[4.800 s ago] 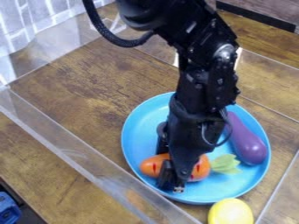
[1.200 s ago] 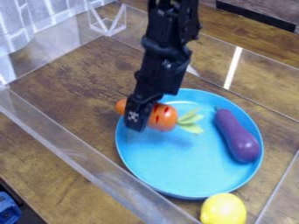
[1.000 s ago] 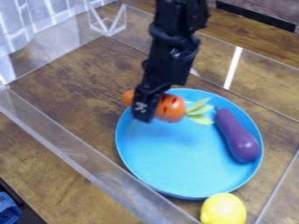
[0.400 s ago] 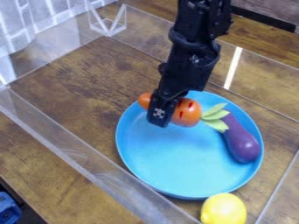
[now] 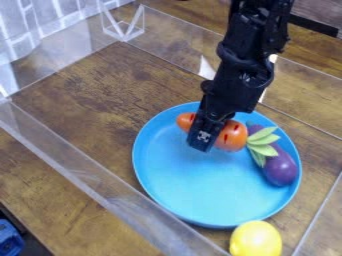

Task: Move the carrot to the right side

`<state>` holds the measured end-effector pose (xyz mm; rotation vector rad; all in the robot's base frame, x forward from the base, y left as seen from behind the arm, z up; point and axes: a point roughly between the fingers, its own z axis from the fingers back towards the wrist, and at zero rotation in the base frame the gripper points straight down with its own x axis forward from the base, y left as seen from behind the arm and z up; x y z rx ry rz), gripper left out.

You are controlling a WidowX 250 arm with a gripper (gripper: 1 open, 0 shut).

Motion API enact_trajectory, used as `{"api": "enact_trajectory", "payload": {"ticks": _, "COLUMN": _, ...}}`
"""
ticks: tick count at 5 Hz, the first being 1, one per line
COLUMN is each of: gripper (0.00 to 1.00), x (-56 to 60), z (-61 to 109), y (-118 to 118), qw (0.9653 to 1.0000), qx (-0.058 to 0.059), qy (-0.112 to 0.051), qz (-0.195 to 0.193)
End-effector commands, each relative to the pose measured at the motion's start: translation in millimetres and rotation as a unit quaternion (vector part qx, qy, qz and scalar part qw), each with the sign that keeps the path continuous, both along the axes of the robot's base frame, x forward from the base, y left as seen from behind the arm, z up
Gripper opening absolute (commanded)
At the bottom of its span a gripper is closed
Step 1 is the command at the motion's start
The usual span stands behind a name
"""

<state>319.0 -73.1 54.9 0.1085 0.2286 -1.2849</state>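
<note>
The carrot (image 5: pixel 233 135), orange with a light green leafy end, hangs just above the blue plate (image 5: pixel 187 190), over its upper right part. My black gripper (image 5: pixel 205 133) points steeply down and is shut on the carrot's middle, hiding part of it. The leaves reach toward the purple eggplant (image 5: pixel 278 165), which lies at the plate's right edge, partly covered by them.
A yellow lemon (image 5: pixel 257 241) lies on the wooden table just below the plate. A clear plastic wall (image 5: pixel 67 160) runs along the left and front. A corner of the same wall stands at the back left.
The gripper has carried the carrot from the plate's left edge rightward across the plate, up to the eggplant. The plate, eggplant and lemon have stayed put over the last second.
</note>
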Motion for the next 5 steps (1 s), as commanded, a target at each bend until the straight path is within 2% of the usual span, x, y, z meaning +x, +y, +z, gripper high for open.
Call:
{"api": "enact_trajectory", "payload": {"ticks": 1, "gripper": 0.0, "x": 14.7, "z": 19.4, "y": 2.8, "qw": 0.9997, "qx": 0.0, "qy": -0.025, "qz": 0.002}}
{"api": "enact_trajectory", "payload": {"ticks": 2, "gripper": 0.0, "x": 21.5, "z": 21.3, "y": 10.2, "qw": 0.9996, "qx": 0.009, "qy": -0.024, "qz": 0.008}}
{"api": "enact_trajectory", "payload": {"ticks": 3, "gripper": 0.0, "x": 27.1, "z": 34.0, "y": 7.2, "qw": 0.9993, "qx": 0.021, "qy": -0.025, "qz": 0.016}}
{"api": "enact_trajectory", "payload": {"ticks": 5, "gripper": 0.0, "x": 39.7, "z": 66.3, "y": 1.7, "qw": 0.998, "qx": 0.041, "qy": -0.016, "qz": 0.045}}
